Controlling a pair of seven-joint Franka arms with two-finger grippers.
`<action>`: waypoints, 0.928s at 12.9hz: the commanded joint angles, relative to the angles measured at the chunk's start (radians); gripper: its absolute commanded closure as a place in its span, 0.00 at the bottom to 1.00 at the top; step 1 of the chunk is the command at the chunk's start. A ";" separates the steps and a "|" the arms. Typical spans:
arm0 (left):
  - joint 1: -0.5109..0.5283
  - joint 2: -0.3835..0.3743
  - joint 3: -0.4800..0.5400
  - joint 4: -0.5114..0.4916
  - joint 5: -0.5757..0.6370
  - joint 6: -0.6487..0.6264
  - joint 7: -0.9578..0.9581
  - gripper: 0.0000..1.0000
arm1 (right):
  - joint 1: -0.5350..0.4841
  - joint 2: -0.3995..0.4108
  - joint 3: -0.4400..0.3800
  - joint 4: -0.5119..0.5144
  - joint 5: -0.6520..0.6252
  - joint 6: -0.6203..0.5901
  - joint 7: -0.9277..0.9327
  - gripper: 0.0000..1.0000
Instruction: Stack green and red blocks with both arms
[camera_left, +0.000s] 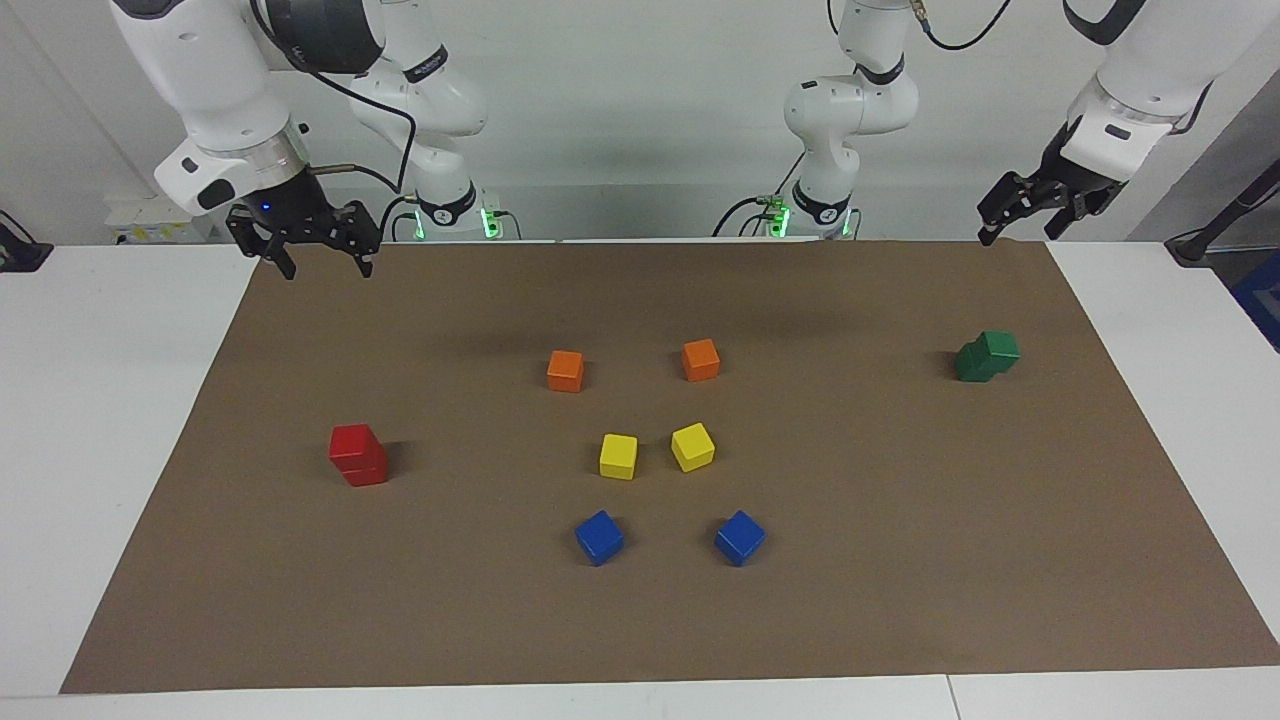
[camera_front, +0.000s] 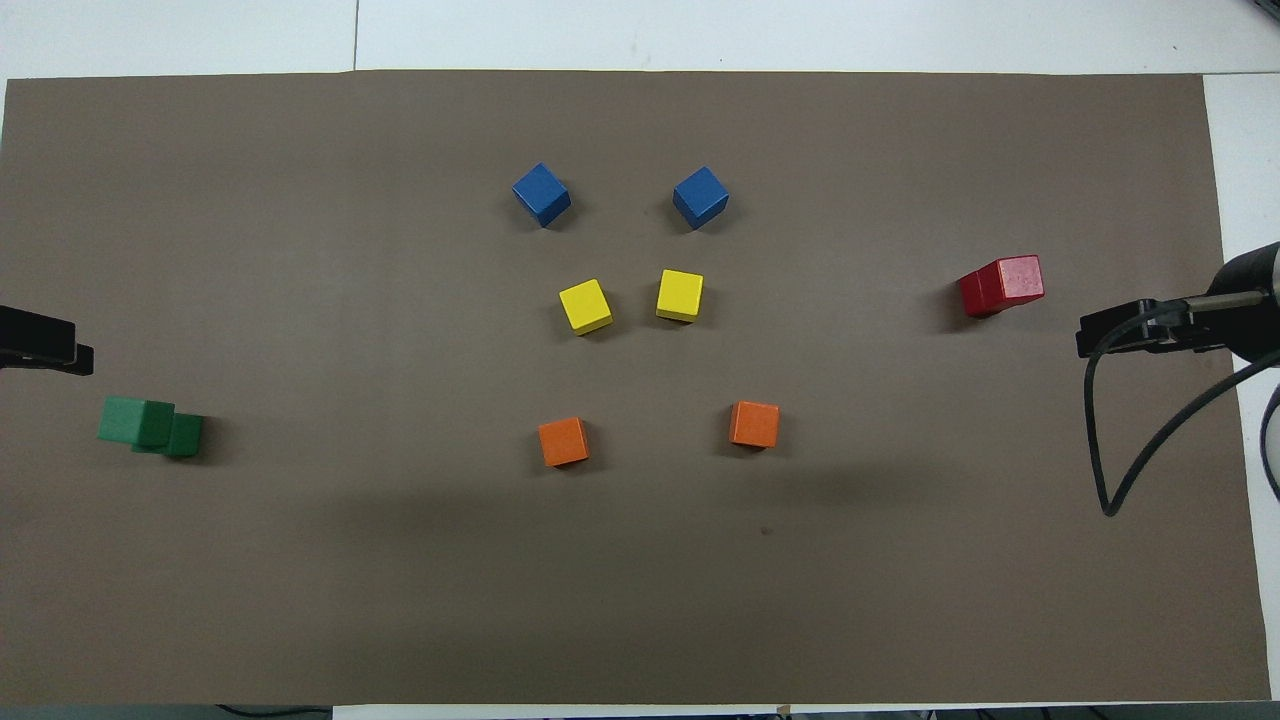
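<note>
Red blocks (camera_left: 358, 455): stacked one on the other, squarely, toward the right arm's end of the desk (camera_left: 120, 400); nine o'clock of the yellow blocks (camera_left: 618, 455) in the facing view.
Green blocks (camera_left: 986, 356): stacked too, top one skewed and overhanging; two o'clock of the yellow blocks in the facing view.
Progress: both stacks up, apparently nothing left but pulling back.
Left gripper (camera_left: 1015, 220): raised over the mat's (camera_left: 640, 620) robot-side edge, twelve o'clock of the green stack; fingers spread, empty.
Right gripper (camera_left: 325, 258): raised over the right arm's end of the mat, eleven o'clock of the red stack; fingers spread, empty.
Edges: stacks well inside the mat's borders.
Open room: wide bare mat around each stack; orange blocks (camera_left: 565, 371) and blue blocks (camera_left: 599, 537) clustered mid-mat, well apart from both.
</note>
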 joint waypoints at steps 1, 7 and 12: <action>-0.017 -0.022 0.012 -0.029 0.011 0.034 -0.010 0.00 | 0.083 0.005 -0.097 0.005 0.002 0.014 0.012 0.00; -0.015 -0.020 0.013 -0.025 0.017 0.029 0.018 0.00 | 0.087 0.005 -0.102 0.008 0.002 0.006 0.012 0.00; -0.017 -0.019 0.012 -0.021 0.034 0.029 0.020 0.00 | 0.090 0.005 -0.102 0.007 -0.038 -0.002 0.014 0.00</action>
